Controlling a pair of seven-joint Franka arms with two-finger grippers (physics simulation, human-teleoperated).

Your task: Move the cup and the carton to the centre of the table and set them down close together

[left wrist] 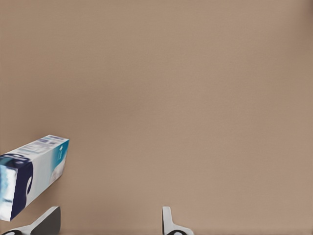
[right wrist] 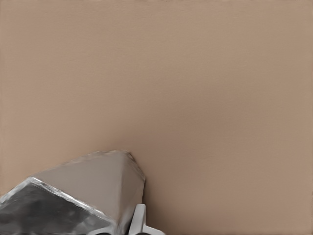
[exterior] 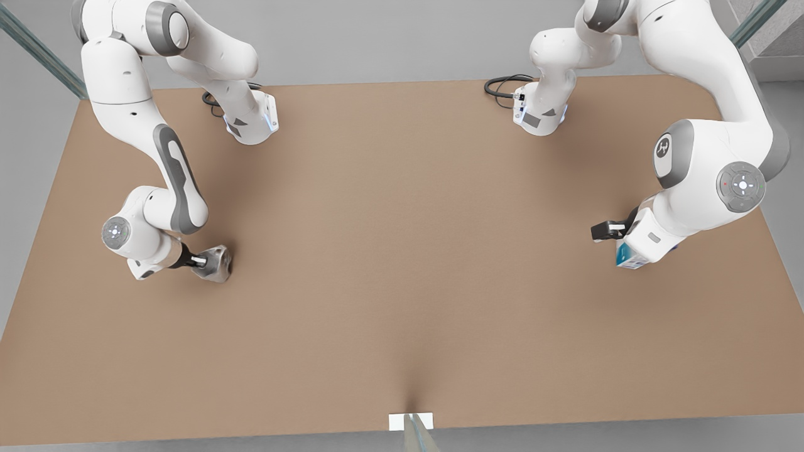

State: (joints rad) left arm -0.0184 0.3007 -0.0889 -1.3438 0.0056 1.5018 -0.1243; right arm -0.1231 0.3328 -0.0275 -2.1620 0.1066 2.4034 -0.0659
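Observation:
The pale grey faceted cup (exterior: 218, 263) is on the tan table (exterior: 402, 251) at the front view's left, and looks tilted. My right gripper (exterior: 202, 260) is shut on the cup's wall. One of its fingers (right wrist: 139, 220) presses the outside of the cup (right wrist: 93, 188); the other is hidden. The white and teal carton (exterior: 628, 257) is at the front view's right, partly under my left arm's hand. My left gripper (exterior: 612, 242) is open. The carton (left wrist: 32, 174) lies beside one of its fingers (left wrist: 48, 220), not between the two.
Both arm bases (exterior: 251, 122) (exterior: 540, 113) stand at the table's far edge with black cables beside them. A small white marker (exterior: 411, 421) sits at the near edge. Bare tabletop spans the middle between the two grippers.

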